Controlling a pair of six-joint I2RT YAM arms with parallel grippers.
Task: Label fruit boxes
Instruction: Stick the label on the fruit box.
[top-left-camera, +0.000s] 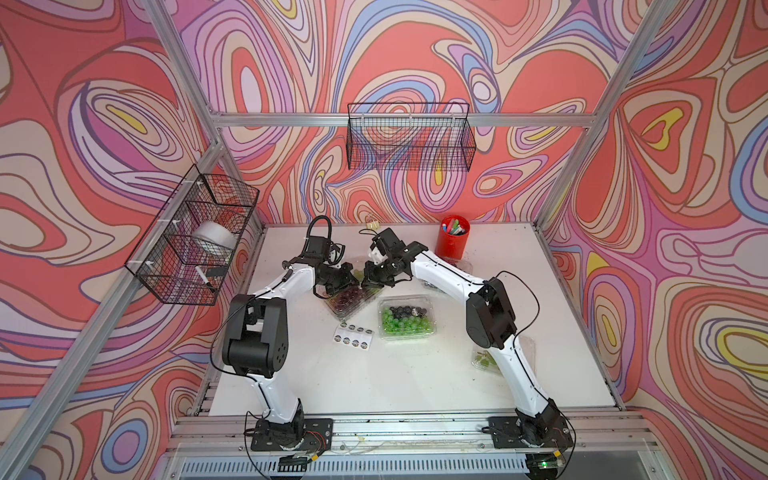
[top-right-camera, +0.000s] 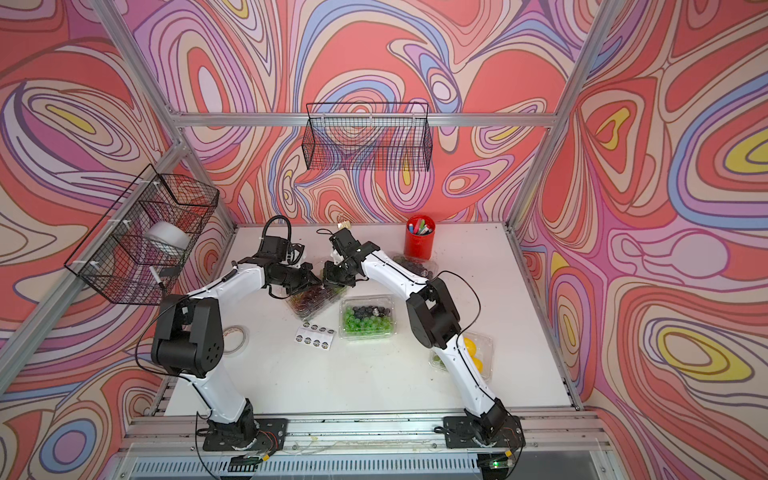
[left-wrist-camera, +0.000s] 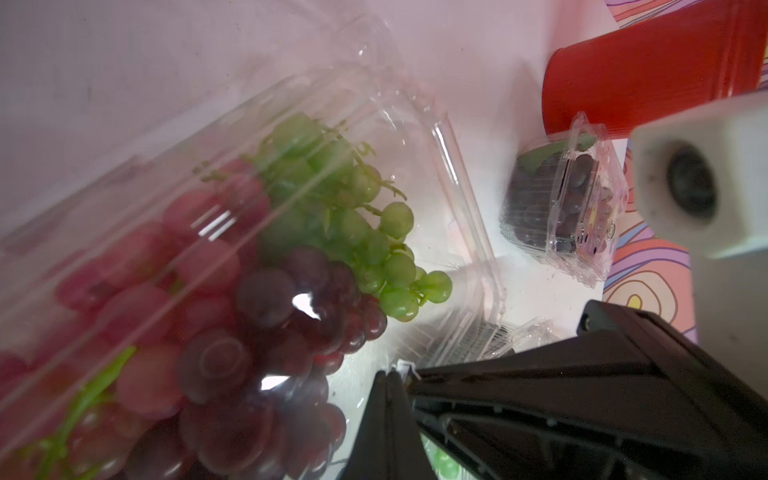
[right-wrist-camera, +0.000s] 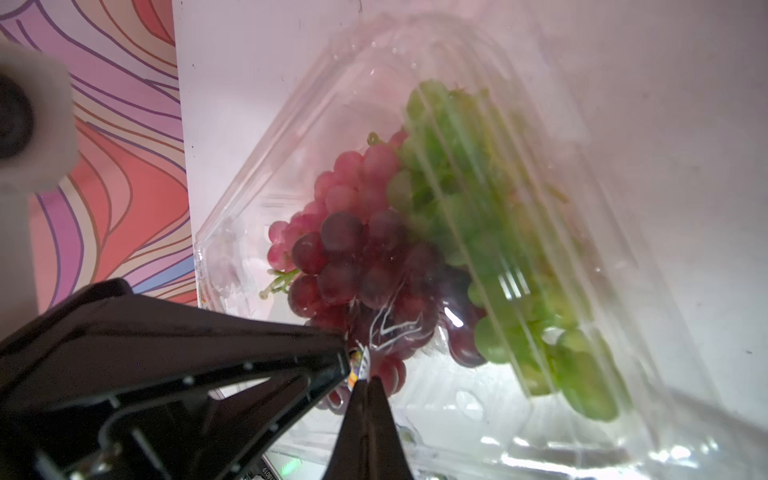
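Note:
A clear fruit box (top-left-camera: 353, 302) (top-right-camera: 312, 302) of red, purple and green grapes lies at mid-table, seen close up as the box (left-wrist-camera: 249, 232) (right-wrist-camera: 415, 232). My left gripper (top-left-camera: 358, 286) (top-right-camera: 321, 285) (left-wrist-camera: 388, 376) and right gripper (top-left-camera: 365, 286) (top-right-camera: 326, 284) (right-wrist-camera: 368, 382) meet tip to tip just above its near edge. Both are shut, and a small round sticker (right-wrist-camera: 359, 365) (left-wrist-camera: 405, 369) is pinched where the tips touch. A second box (top-left-camera: 405, 318) (top-right-camera: 368, 318) holds green and dark grapes. A dark-grape box (top-right-camera: 415, 266) (left-wrist-camera: 565, 199) lies by the red cup. A lemon box (top-right-camera: 478, 353) is half hidden by my right arm.
The white sticker sheet (top-left-camera: 353, 334) (top-right-camera: 314, 336) lies in front of the mixed box. The red pen cup (top-left-camera: 453, 239) (left-wrist-camera: 648, 62) stands at the back right. A tape roll (top-right-camera: 235, 338) lies by my left arm. Wire baskets (top-left-camera: 409, 139) (top-left-camera: 191, 237) hang on the walls.

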